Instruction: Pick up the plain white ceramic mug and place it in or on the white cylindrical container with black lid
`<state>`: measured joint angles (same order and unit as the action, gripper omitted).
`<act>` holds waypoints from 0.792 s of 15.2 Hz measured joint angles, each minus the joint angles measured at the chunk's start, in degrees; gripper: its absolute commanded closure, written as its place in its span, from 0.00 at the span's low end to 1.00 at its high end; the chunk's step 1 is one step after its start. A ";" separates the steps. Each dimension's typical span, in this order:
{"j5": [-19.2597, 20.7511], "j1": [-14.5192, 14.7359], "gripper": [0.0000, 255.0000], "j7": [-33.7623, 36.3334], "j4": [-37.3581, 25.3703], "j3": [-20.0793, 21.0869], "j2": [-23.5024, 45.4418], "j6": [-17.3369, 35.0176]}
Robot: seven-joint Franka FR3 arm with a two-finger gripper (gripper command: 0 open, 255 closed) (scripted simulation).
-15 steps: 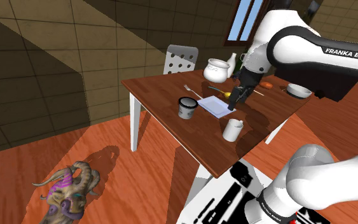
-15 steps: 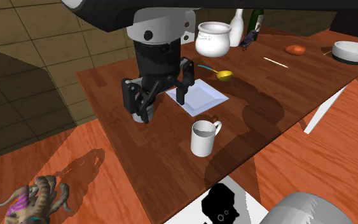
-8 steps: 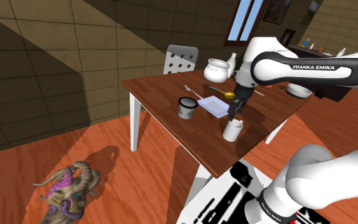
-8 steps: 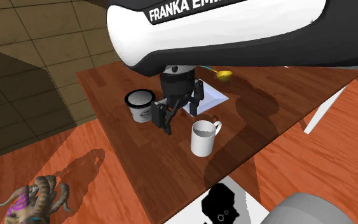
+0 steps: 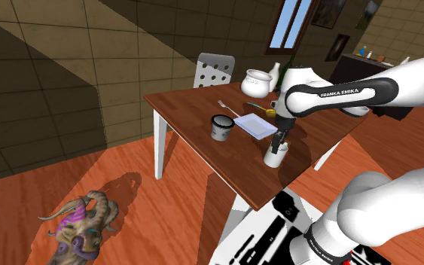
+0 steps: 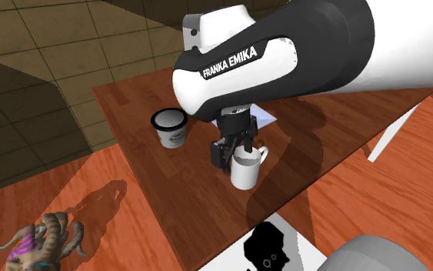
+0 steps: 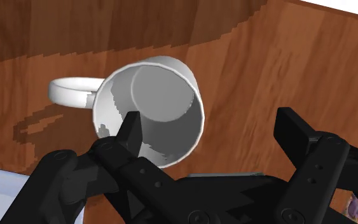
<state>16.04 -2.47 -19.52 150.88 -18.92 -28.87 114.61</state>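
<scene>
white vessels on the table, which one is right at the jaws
The plain white handled mug: the open jaws hang right over its rim. The white cylindrical container with a black rim stands apart from them.

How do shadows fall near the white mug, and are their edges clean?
Wrist view: the mug is lit, with a stair-stepped shadow inside it and a jagged dark band across the table beyond it; second exterior view: the arm's shadow darkens the wood beside the mug; shoulder view: a dark patch lies beside the mug.

My hand hangs, fingers apart, at the rim of the white mug; the black-topped container stands near on the table
</scene>
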 measured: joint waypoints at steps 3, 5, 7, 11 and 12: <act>0.66 -0.21 0.00 -0.56 1.32 -0.89 1.86 2.96; 1.01 -0.37 0.00 -0.62 2.35 -1.29 2.59 4.72; 1.31 -0.50 0.00 -0.58 3.33 -1.62 3.29 6.40; 1.34 -0.47 0.00 -0.55 3.56 -1.74 3.75 7.11; 1.34 -0.47 0.00 -0.55 3.56 -1.74 3.77 7.12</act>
<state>17.39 -2.94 -20.07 154.44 -20.66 -25.11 121.74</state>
